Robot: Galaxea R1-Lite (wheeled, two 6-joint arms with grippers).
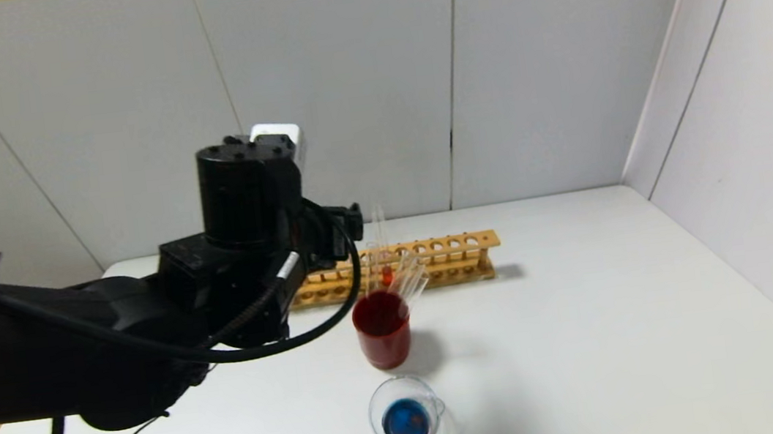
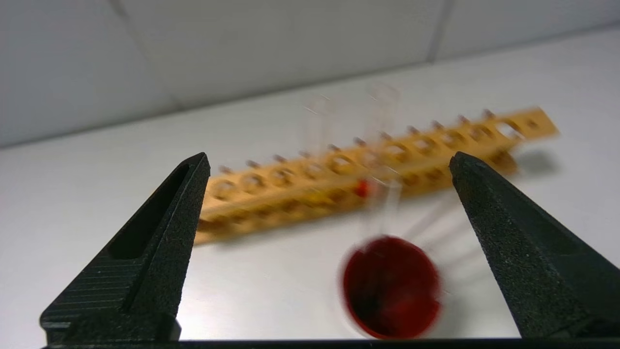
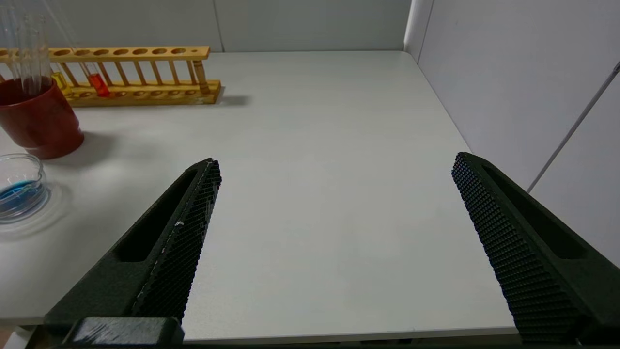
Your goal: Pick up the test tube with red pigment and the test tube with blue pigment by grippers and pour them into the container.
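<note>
Hovering left pincer [image 2: 329, 160] spread | test tube with red pigment [image 3: 98, 82] racked | no readable labels

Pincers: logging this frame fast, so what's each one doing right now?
Left pincer: open, holding nothing, facing the wooden rack.
Right pincer: open, holding nothing, over the table.

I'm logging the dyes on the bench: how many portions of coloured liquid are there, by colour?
Red: 1, in the test tube with red pigment in the wooden rack
Yellow: 1, in the yellow tube, also in the rack
Blue: 1, in the container
Total: 3
The left gripper and right gripper are open, holding none.
</note>
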